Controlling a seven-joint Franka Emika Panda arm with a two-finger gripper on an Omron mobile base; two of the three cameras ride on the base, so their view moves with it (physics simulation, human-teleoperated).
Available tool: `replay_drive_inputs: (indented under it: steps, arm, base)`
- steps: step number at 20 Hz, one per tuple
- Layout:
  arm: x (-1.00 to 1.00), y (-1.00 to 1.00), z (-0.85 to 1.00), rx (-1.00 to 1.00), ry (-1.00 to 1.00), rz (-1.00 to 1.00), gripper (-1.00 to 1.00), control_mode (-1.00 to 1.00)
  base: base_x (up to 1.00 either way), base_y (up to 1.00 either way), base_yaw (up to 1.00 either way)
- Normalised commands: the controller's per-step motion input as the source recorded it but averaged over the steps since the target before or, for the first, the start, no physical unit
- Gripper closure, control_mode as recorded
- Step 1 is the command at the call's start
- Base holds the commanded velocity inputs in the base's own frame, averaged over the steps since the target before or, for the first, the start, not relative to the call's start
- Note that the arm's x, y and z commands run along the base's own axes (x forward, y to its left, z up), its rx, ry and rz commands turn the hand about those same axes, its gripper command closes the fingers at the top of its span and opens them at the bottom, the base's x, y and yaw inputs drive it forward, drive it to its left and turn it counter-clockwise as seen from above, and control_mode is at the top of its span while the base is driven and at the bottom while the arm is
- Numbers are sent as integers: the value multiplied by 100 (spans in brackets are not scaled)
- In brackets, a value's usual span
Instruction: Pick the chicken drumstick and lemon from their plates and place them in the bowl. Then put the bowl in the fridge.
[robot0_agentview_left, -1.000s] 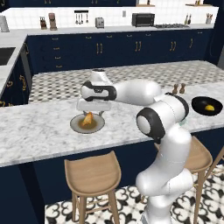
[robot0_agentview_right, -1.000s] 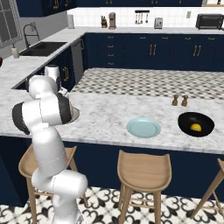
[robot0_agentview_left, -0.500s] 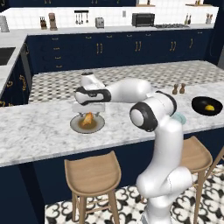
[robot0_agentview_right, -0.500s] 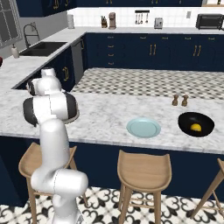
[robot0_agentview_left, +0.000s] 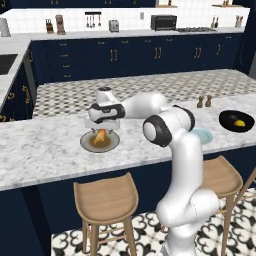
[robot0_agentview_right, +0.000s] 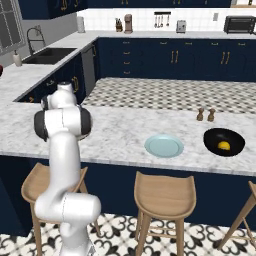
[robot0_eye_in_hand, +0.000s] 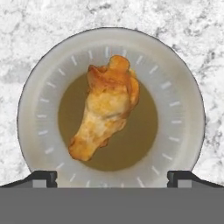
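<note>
The chicken drumstick (robot0_eye_in_hand: 105, 113) lies golden-brown in the brownish centre of the grey plate (robot0_eye_in_hand: 39, 109), which sits on the marble counter (robot0_agentview_left: 45, 150). My gripper (robot0_eye_in_hand: 111, 177) hangs open straight above it, with its fingertips (robot0_eye_in_hand: 41, 177) apart at either side of the plate's near rim and nothing between them. From the left base I see the gripper (robot0_agentview_left: 103, 127) just over the drumstick (robot0_agentview_left: 101, 136). The lemon (robot0_agentview_right: 224, 146) rests inside the black bowl (robot0_agentview_right: 235, 137) at the counter's right end. The light blue plate (robot0_agentview_right: 164, 145) is bare. The fridge is out of view.
Two small shakers (robot0_agentview_right: 205, 115) stand behind the bowl. Wooden stools (robot0_agentview_right: 164, 192) line the counter's near side. A sink (robot0_agentview_right: 47, 55) sits at the back left, and navy cabinets (robot0_agentview_left: 125, 60) run along the far wall.
The arm's elbow has swung left, and the hand has come down a little over the grey plate. The gripper has stayed open.
</note>
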Motion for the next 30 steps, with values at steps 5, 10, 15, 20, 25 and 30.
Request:
replay_drive_inputs:
  steps: [5,10,15,20,25,30]
  arm:
    - [68,14,-12,-3,6,-1,-100,-100]
    - [23,1,-24,-5,11,-1,-100,-100]
    - [11,0,-27,-3,3,0,-100,-100]
    - [-41,0,-48,-4,2,8,-100,-100]
    - [-28,14,-46,-4,1,1,100,-100]
    - [-7,1,-52,-1,-4,6,100,-100]
  base:
    - [0,0,0]
    - [0,0,0]
    - [0,0,0]
    - [0,0,0]
    - [0,0,0]
    - [0,0,0]
